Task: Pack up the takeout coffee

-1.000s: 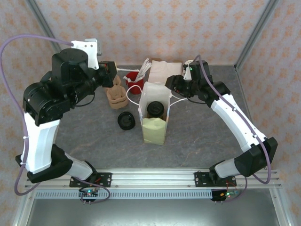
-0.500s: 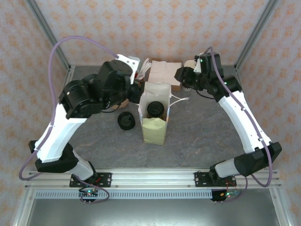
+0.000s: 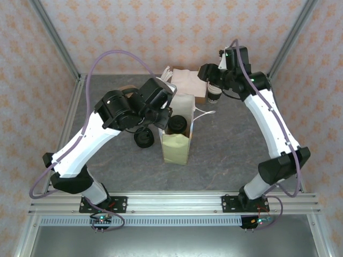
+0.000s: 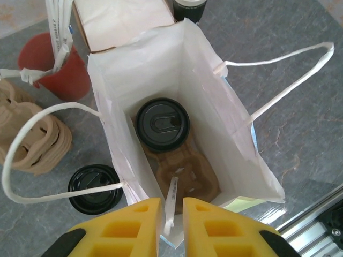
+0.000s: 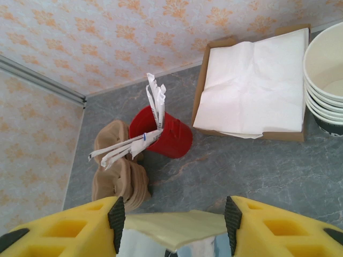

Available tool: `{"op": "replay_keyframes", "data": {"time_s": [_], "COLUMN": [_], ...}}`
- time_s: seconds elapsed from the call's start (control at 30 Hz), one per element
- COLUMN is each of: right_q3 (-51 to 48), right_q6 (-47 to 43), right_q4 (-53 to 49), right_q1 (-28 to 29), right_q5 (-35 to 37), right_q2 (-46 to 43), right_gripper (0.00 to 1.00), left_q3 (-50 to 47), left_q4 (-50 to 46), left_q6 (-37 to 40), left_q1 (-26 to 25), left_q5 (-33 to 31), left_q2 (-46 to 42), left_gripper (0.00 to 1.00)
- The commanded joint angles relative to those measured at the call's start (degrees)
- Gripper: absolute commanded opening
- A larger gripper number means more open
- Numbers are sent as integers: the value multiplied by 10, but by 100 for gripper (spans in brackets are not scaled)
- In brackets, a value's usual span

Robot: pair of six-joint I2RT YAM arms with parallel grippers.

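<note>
The takeout coffee (image 4: 162, 123), a dark cup under a round black lid (image 3: 178, 125), sits in a brown carrier at the bottom of the open paper bag (image 3: 176, 150). My left gripper (image 4: 171, 206) hangs over the bag's near rim (image 4: 155, 59), jaws nearly together on a white paper-wrapped stick (image 4: 172, 195) that points down into the bag. From above, the left gripper (image 3: 165, 115) is at the bag's left edge. My right gripper (image 5: 174, 225) is open and empty, held high behind the bag near the napkin box (image 3: 206, 75).
A loose black lid disc (image 3: 144, 137) lies left of the bag. A red cup of wrapped sticks (image 5: 166, 134) and stacked cardboard carriers (image 5: 120, 171) stand at the back left. The napkin box (image 5: 252, 85) and stacked lidless cups (image 5: 327, 80) are at the back right.
My left arm swung right from the carrier stack to the bag's mouth. My right arm drew back from the bag towards the rear wall and rose.
</note>
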Motion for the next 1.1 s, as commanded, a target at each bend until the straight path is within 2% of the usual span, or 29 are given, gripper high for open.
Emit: {"op": "replay_keyframes", "data": {"time_s": [0.0, 0.2, 0.3, 0.43, 0.63, 0.8, 0.93, 1.07], "right_q3": [38, 96, 117, 142, 192, 199, 210, 227], "right_q6": [-26, -40, -41, -47, -48, -51, -53, -57], "right_q4": [-12, -19, -17, -21, -53, -49, -51, -49], "right_q1": [-1, -1, 0, 2, 12, 21, 27, 31], "right_q5": [18, 26, 21, 24, 41, 49, 50, 52], "right_q2": [30, 97, 125, 158, 204, 221, 239, 261], "right_gripper": [53, 51, 50, 48, 45, 45, 45, 45], "left_q3": [-27, -23, -11, -9, -40, -6, 77, 101], "left_q4": [9, 8, 10, 16, 59, 7, -67, -83], "left_q6": [1, -25, -42, -73, -140, -175, -178, -184], "left_q1": [-5, -2, 7, 26, 74, 89, 91, 90], "left_q5": [15, 6, 8, 2, 28, -31, -38, -38], "left_q2": [-9, -8, -9, -14, -46, -34, 26, 53], "left_gripper": [19, 24, 33, 38, 39, 45, 52, 60]}}
